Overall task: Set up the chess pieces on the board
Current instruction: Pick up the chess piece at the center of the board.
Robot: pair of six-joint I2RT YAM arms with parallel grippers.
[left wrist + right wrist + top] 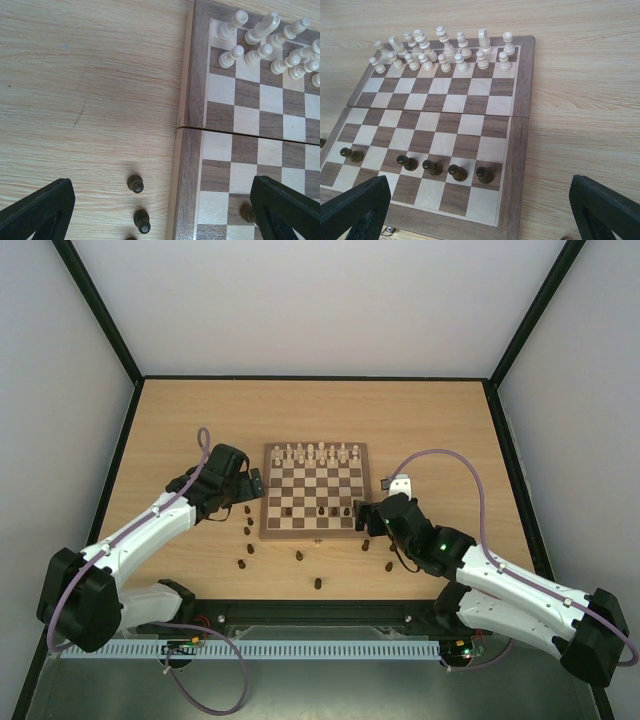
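The board (312, 533) lies mid-table, with cream chess pieces (318, 452) filling its two far rows and a few dark pawns (321, 511) on its second near row. Loose dark pieces (248, 523) stand on the table left of and in front of it. My left gripper (255, 483) is open and empty at the board's left edge, above two dark pawns (135, 183) on the table. My right gripper (362, 515) is open and empty at the board's near right corner. In the right wrist view several dark pawns (457, 172) stand in a row.
More dark pieces (317, 584) are scattered on the table between the board and the arm bases, some near the right arm (390, 566). A small white part (400, 483) sits on the right arm's cable beside the board. Black frame rails edge the table.
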